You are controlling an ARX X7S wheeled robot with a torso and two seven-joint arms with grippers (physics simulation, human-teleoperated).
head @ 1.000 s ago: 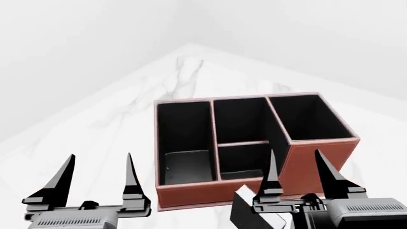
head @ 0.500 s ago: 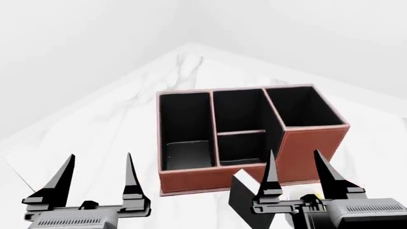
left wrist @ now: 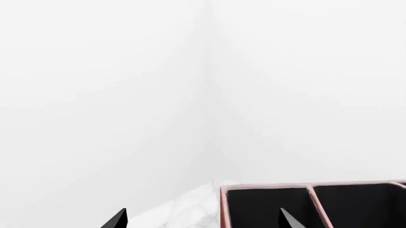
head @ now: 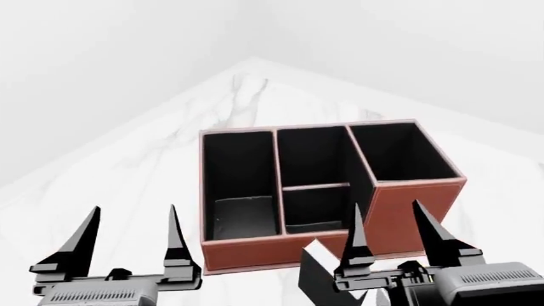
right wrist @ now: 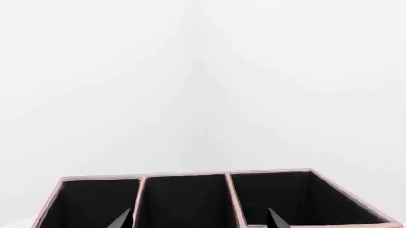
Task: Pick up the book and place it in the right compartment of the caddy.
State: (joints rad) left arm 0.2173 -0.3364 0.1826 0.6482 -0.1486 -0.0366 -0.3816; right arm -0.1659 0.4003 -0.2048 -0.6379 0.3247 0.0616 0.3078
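Observation:
The reddish-brown caddy (head: pixel 255 251) stands on the white marble table, its stepped front wall facing me. Its right compartment (head: pixel 398 152) is the tallest cell, black-lined and empty. The small black book (head: pixel 320 280) with white page edges stands just in front of the caddy, partly hidden behind my right gripper (head: pixel 386 220). That gripper is open and empty, its fingers apart above the book. My left gripper (head: pixel 134 220) is open and empty, left of the caddy. The caddy's rim (left wrist: pixel 266 187) shows in the left wrist view, and its right compartment (right wrist: pixel 285 197) in the right wrist view.
The marble table (head: pixel 153 159) narrows to a far corner behind the caddy, with plain white walls beyond. The caddy's left cell (head: pixel 239 172) is long and low-fronted. The middle cell (head: pixel 313 159) has a crosswise divider.
The caddy and the book now sit slightly further left. The right gripper has edged left. Both grippers stay open.

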